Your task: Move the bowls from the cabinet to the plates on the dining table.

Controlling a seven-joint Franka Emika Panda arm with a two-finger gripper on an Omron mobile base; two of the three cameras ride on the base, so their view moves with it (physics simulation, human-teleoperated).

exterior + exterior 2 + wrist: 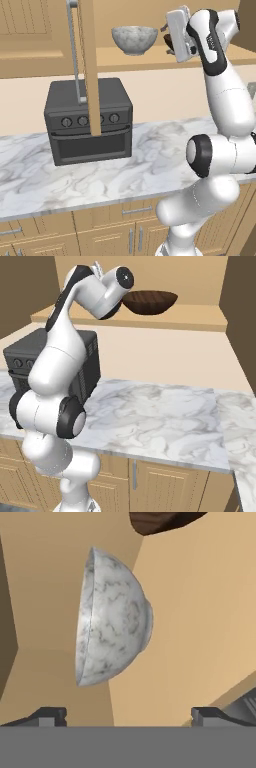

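A deep, round bowl of grey-white marbled stone (134, 39), smooth with a soft sheen, sits on a matt light tan wooden cabinet shelf (140, 56). Beside it, a shallow dark brown bowl (149, 302) shows wood grain. The cabinet door's long vertical bar handle (75, 50) looks like brushed silver metal. Below, a matt black oven (89, 120) stands on a polished white-grey veined marble surface (165, 416).
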